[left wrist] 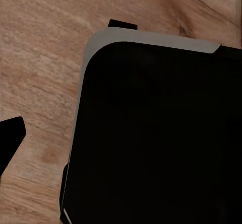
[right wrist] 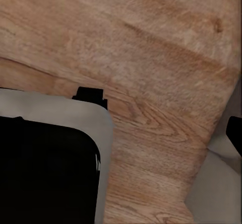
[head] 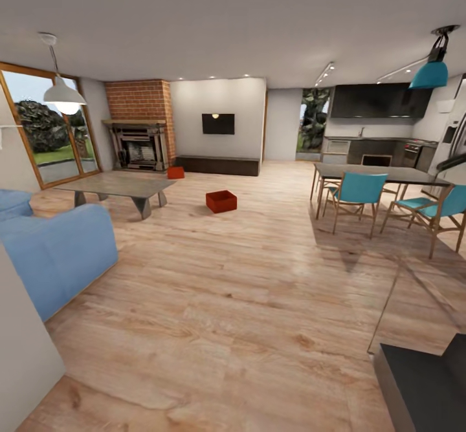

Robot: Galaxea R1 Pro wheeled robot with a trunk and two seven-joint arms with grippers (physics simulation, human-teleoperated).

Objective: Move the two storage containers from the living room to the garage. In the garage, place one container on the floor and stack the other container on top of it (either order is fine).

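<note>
I saw the two storage containers mid-frame on the living room planks: one (head: 221, 201) central, one (head: 175, 172) nearer the fireplace (head: 140, 144). They looked light and stiff; I'd grip a thin wall. Gripper openings I couldn't tell.

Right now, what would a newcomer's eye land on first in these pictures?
Two orange-red storage containers sit on the light wood-plank floor: one in the open middle of the room, the other farther back, near the brick fireplace. A blue sofa stands at the left, and teal chairs at a dining table at the right.
</note>
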